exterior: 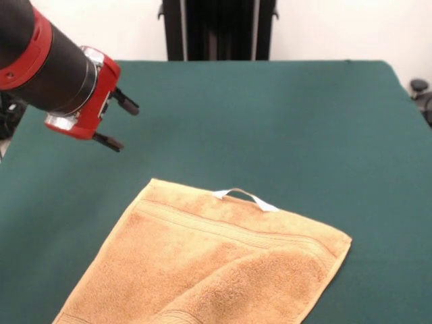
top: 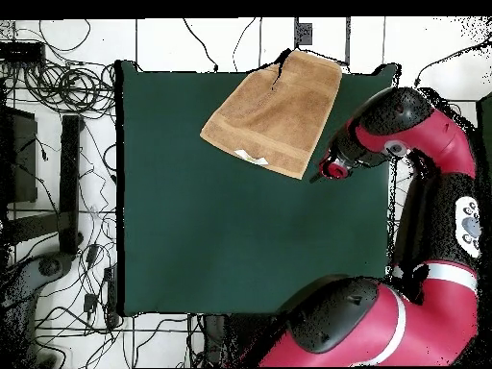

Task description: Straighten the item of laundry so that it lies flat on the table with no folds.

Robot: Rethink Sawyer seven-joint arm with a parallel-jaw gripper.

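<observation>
The golden-tan towel (exterior: pixel 216 263) lies on the green table (exterior: pixel 270 115) near its front edge, turned at an angle. One part is folded over onto the towel at the bottom of the front view. Its white loop tag (exterior: pixel 246 198) stands up at the far hem. In the overhead view the towel (top: pixel 274 110) reaches the table's top edge, with the tag (top: pixel 252 156) on its lower hem. My gripper (exterior: pixel 121 125) is open and empty, held above the table to the left of and beyond the towel. In the overhead view the gripper (top: pixel 319 174) is just off the towel's lower right corner.
The red and black arm (top: pixel 404 125) reaches in over the table's right edge in the overhead view. The black pedestal (exterior: pixel 219 30) stands behind the table's far side. Cables (top: pixel 58 86) cover the floor to the left of the table (top: pixel 211 240).
</observation>
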